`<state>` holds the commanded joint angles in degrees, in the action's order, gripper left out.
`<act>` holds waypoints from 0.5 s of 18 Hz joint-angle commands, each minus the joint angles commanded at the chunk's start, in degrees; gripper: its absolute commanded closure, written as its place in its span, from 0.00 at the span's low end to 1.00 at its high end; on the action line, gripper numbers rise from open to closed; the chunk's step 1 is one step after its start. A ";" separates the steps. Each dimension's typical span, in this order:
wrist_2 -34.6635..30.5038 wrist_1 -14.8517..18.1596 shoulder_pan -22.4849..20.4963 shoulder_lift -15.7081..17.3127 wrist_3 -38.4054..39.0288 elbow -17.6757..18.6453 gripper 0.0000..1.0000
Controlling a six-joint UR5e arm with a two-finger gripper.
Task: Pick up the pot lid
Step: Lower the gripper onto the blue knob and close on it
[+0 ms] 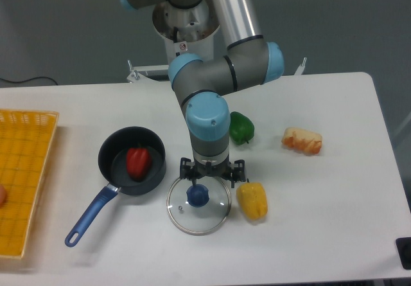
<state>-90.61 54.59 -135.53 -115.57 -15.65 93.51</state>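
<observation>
Gripper (212, 175) open, fingers parted, hangs over the upper edge of the pot lid (198, 220), lower centre of the frame. By my judgement, an off-centre descent could set a finger on the blue knob (198, 196) and tip the glass. The knob sits below and left of the gripper's middle in my view, the yellow item (252, 201) just right of the lid.
</observation>
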 joint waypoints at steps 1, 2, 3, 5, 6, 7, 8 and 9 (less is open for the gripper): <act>-0.18 -0.88 0.35 -0.53 0.97 0.00 0.00; -0.18 -1.15 0.36 -0.70 2.11 0.35 0.00; -0.18 -1.24 0.44 -0.88 2.81 0.70 0.00; -0.27 -1.24 0.80 -1.50 5.18 0.70 0.00; -0.18 -1.24 0.80 -1.67 6.15 0.70 0.00; -0.18 -1.24 0.97 -1.85 6.25 0.79 0.00; -0.18 -1.24 1.15 -2.28 6.16 0.88 0.00; -0.18 -1.24 1.32 -2.46 6.25 0.79 0.00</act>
<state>-90.79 53.35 -134.21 -118.04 -9.41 94.31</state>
